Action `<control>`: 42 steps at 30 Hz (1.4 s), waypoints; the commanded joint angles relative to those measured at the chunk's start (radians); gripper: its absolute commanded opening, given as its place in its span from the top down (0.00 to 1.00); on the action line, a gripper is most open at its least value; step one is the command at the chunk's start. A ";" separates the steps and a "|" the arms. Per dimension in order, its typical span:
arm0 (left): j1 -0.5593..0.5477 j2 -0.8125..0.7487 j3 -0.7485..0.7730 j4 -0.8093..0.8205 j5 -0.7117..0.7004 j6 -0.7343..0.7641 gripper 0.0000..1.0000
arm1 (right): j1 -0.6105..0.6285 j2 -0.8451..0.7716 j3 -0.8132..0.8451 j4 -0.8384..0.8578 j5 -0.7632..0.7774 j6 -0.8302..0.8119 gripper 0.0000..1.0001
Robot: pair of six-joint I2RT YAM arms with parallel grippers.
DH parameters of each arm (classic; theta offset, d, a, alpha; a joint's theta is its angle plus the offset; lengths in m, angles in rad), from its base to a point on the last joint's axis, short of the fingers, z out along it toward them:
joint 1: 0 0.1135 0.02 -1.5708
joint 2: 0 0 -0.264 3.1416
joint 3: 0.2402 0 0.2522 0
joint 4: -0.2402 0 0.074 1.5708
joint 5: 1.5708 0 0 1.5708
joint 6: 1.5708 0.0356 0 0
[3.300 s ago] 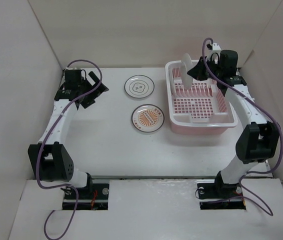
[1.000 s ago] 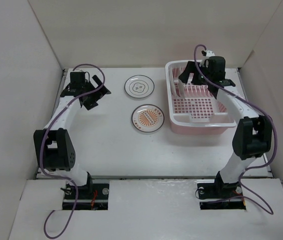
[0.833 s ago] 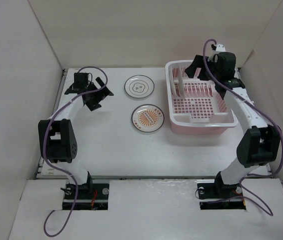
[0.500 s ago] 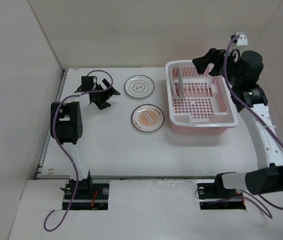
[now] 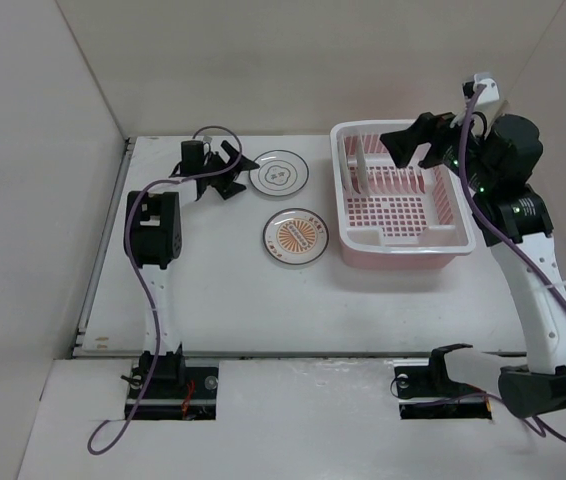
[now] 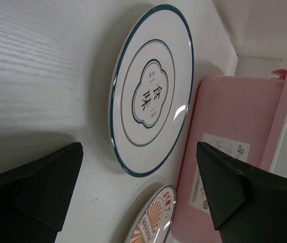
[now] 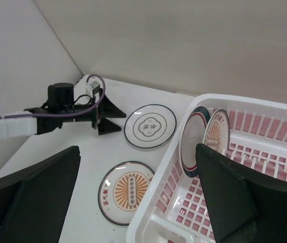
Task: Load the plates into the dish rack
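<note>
Plates are what we are sorting. The small round white plate with a dark rim and a small dark motif at its centre [image 5: 279,174] is lying flat on the white table [image 5: 213,290], left of the rectangular pink plastic dish rack with a white rim [image 5: 403,245]. The small white plate with an orange sunburst centre [image 5: 295,237] is lying flat just nearer us, close to the rack's left wall.

Inside the rack, at its far left corner, an upright white plate [image 7: 191,142] is standing on edge among the divider pegs, which are keeping it from tipping. The right wrist view is showing what looks like a second, sunburst-faced plate [image 7: 216,132] standing just beside it.

We are reading the left gripper [image 5: 231,170] as lining up on the motif plate. It is sitting low over the table just left of that plate, fingers spread wide and holding nothing, so the rim can pass between them. The right gripper [image 5: 408,148] is hovering above the rack's far side, its fingers also wide apart and empty, clear of the standing plates.

We are judging that two plates are waiting to be loaded, and a plate lying flat is offering little edge to grab.
</note>
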 commanded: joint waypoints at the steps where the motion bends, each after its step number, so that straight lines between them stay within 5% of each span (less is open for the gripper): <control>1: -0.024 0.065 0.024 0.000 -0.007 -0.044 0.06 | 0.020 -0.046 0.016 -0.003 -0.010 -0.012 0.00; 17: -0.033 0.119 -0.018 0.055 -0.079 -0.153 0.54 | 0.039 -0.039 0.047 0.008 -0.071 -0.003 0.00; 19: -0.042 0.119 -0.018 0.055 -0.088 -0.163 0.66 | 0.039 -0.030 0.047 0.017 -0.071 -0.003 0.00; 24: -0.042 0.129 -0.018 0.074 -0.088 -0.182 0.73 | 0.049 -0.019 0.047 0.027 -0.090 -0.003 0.00; 27: -0.042 0.138 -0.007 0.049 -0.098 -0.182 1.00 | 0.049 -0.010 0.025 0.046 -0.090 -0.003 0.00; 31: -0.042 0.158 0.025 0.040 -0.065 -0.182 1.00 | 0.094 0.030 0.001 0.033 -0.091 -0.060 0.00; 37: -0.033 0.042 -0.004 -0.067 -0.139 -0.115 1.00 | 0.344 0.200 0.082 -0.184 0.289 -0.360 0.00; 42: -0.024 -0.180 0.065 -0.436 -0.291 -0.020 1.00 | 0.582 0.266 0.016 -0.115 0.619 -0.499 0.00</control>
